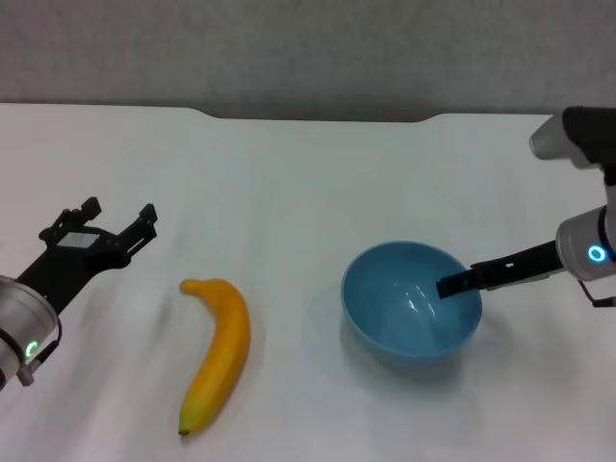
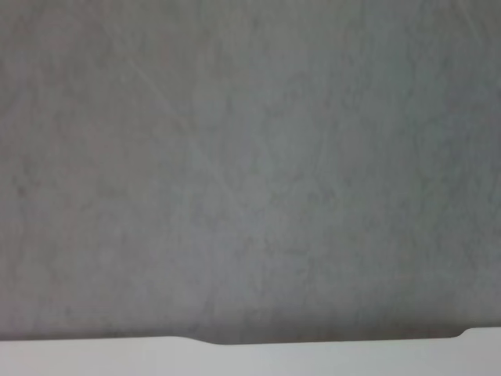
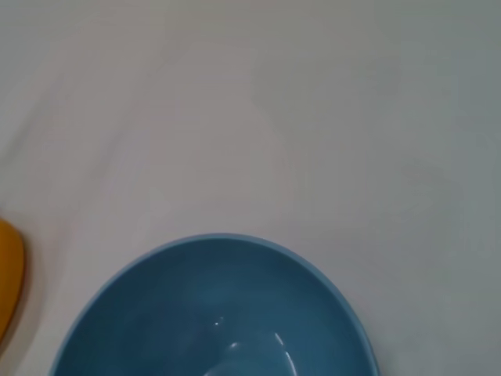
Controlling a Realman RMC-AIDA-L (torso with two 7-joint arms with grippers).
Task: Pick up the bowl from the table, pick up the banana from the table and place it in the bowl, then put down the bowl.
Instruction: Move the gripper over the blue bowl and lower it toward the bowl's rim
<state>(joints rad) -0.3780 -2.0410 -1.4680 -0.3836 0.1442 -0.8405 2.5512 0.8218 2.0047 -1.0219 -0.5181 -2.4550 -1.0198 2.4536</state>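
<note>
The light-blue bowl (image 1: pixel 404 310) sits upright on the white table (image 1: pixel 289 183), right of centre. The yellow banana (image 1: pixel 218 348) lies to its left, stem end away from me and dark tip towards the front edge. My right gripper (image 1: pixel 454 285) reaches in from the right and sits at the bowl's right rim, partly over its inside. My left gripper (image 1: pixel 118 216) is open and empty, hovering left of the banana and apart from it. The right wrist view shows the bowl (image 3: pixel 211 313) from above and a sliver of the banana (image 3: pixel 9 291).
The table's far edge has a shallow notch (image 1: pixel 318 117) against a grey wall. The left wrist view shows only that wall (image 2: pixel 250 157) and the far table edge (image 2: pixel 235 356).
</note>
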